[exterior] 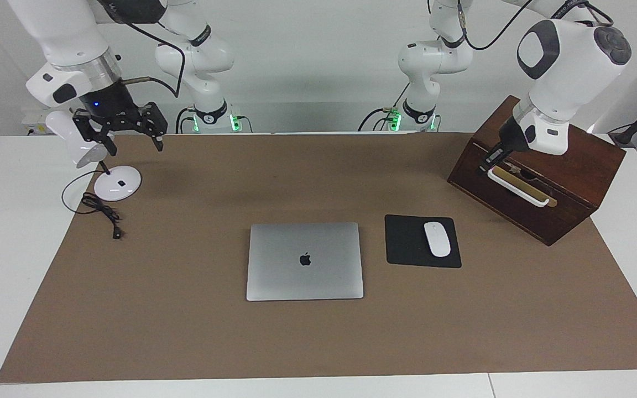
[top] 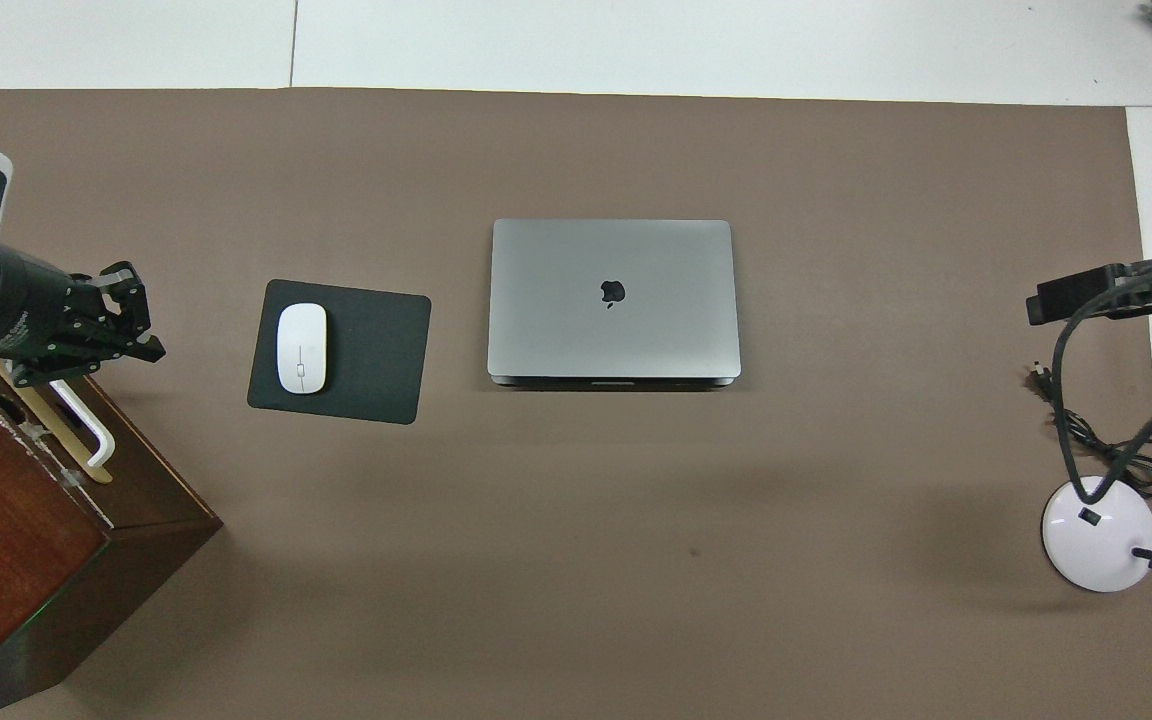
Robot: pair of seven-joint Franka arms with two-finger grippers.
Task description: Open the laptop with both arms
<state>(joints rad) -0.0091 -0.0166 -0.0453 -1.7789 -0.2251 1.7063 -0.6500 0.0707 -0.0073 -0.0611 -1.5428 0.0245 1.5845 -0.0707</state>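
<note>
Facing view: hovering over the wooden box (exterior: 539,177), my left jaws (exterior: 490,163) are pinched shut on nothing; right jaws (exterior: 122,128) spread wide above the lamp (exterior: 114,185).

Overhead view: laptop (top: 613,300) lies closed mid-desk beside the mouse pad (top: 366,350). Nothing done; approach, grip and lift all remain.

Wooden box (top: 26,560) cut off.
</note>
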